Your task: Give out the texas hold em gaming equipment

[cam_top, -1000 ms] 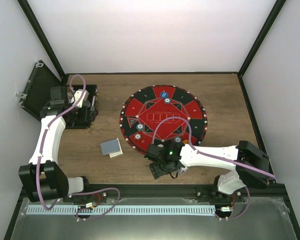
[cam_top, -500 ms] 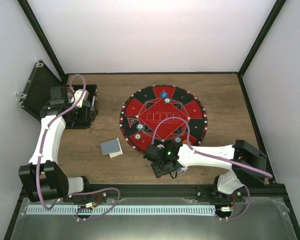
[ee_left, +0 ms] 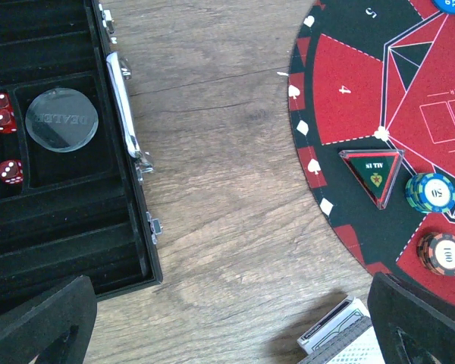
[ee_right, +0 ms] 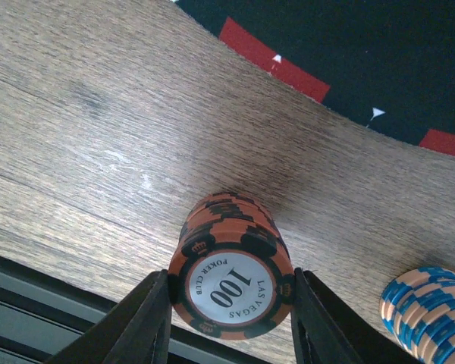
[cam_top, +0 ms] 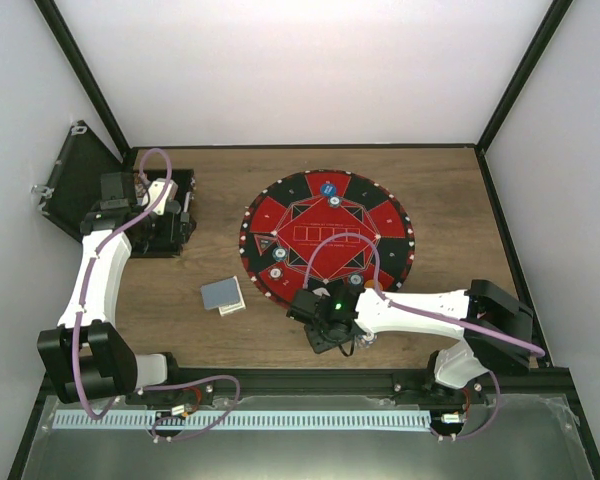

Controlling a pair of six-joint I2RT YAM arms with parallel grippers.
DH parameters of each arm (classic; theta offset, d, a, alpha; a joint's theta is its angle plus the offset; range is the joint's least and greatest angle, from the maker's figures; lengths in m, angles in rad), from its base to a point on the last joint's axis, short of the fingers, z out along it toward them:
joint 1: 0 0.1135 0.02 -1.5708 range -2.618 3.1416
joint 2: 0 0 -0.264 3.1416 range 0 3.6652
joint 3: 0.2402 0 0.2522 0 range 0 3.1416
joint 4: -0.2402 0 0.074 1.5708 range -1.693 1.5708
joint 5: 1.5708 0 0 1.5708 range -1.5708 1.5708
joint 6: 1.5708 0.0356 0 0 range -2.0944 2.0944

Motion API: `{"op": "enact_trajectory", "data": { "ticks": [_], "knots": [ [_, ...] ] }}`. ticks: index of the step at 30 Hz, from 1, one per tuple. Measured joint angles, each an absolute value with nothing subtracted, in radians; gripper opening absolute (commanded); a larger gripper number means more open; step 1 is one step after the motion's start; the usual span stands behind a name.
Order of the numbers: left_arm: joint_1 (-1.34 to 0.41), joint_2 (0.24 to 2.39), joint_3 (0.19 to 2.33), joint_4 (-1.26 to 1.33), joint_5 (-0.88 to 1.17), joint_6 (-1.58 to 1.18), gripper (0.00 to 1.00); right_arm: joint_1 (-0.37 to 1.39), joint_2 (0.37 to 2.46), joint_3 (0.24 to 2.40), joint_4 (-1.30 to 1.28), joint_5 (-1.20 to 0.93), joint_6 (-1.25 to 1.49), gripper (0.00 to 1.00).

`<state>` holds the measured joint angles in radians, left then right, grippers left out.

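Wood table (cam_top: 460, 200) carries the mat (cam_top: 327, 237); at its 6 o'clock, just off the rim, we see our right gripper (ee_right: 231, 277) pinching an orange chip stack (ee_right: 227, 227) from both sides. Our left gripper (ee_left: 231, 322) gapes wide, holding nothing, above the case (ee_left: 61, 227) at 9 o'clock

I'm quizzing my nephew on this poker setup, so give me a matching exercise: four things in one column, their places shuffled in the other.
Things:
1 DEALER button
2 ALL IN triangle
3 orange 100 chip stack
4 card deck

Places:
A bare wood between black case and round mat
B between the fingers of the right gripper
C in the black case
D on the round mat

Pairs: 1-C, 2-D, 3-B, 4-A
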<state>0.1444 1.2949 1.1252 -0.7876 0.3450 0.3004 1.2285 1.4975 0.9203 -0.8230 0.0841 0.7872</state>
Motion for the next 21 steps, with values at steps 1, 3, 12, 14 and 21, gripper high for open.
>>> {"op": "enact_trajectory", "data": {
  "ticks": [1,3,12,14,21],
  "knots": [
    [0.144,1.295,1.125,-0.788,0.345,0.3,1.0,1.229,1.497,0.921,-0.823,0.085,0.787,0.31],
    [0.144,1.295,1.125,-0.788,0.345,0.3,1.0,1.229,1.497,0.921,-0.823,0.088,0.786,0.29],
    [0.144,1.295,1.126,-0.788,0.344,0.301,1.0,1.229,1.497,0.953,-0.849,0.12,0.778,0.22],
    [0.144,1.295,1.126,-0.788,0.344,0.301,1.0,1.228,1.497,0.976,-0.856,0.135,0.775,0.21],
    [0.144,1.295,1.131,-0.789,0.344,0.301,1.0,1.175,1.476,1.052,-0.876,0.159,0.73,0.21]
  ]
}}
